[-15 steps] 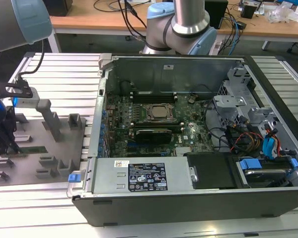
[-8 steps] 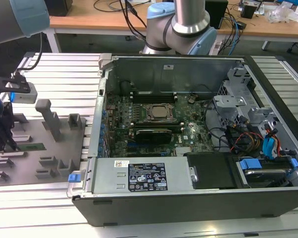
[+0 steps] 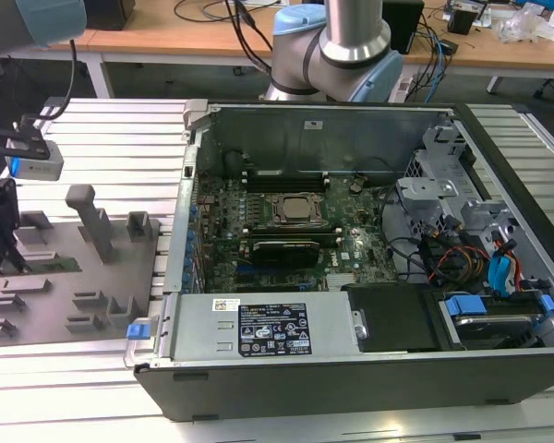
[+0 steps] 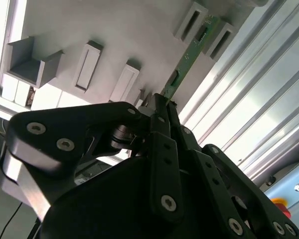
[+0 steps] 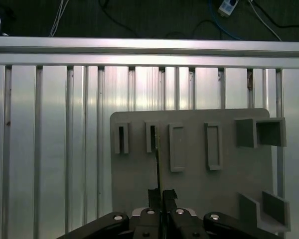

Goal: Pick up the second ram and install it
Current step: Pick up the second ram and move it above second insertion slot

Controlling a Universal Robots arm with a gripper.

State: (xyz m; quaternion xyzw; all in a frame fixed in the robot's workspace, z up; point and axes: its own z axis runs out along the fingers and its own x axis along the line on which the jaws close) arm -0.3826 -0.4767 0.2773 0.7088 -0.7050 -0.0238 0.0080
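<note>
The second ram point(image 4: 188, 59) is a thin green stick held on edge above the grey fixture plate point(image 4: 134, 25), its far end free. My gripper point(image 4: 162, 102) is shut on the stick's near end, with the black fingers pressed to both faces. In the first wrist view the second ram point(image 5: 157, 164) appears edge-on as a dark line running from near a slotted holder down into the gripper point(image 5: 161, 193). In the exterior view the gripper point(image 3: 7, 257) hangs over the plate at the view's far left, and a green sliver of the second ram point(image 3: 63, 266) shows beside it.
The open computer case point(image 3: 351, 369) lies to the exterior view's right of the fixture plate point(image 3: 92, 277), with the green motherboard point(image 3: 258, 208) and its processor socket point(image 3: 294, 209) inside. Grey posts point(image 3: 90, 217) and holders stand on the plate. Ribbed aluminium table point(image 5: 50, 149) surrounds it.
</note>
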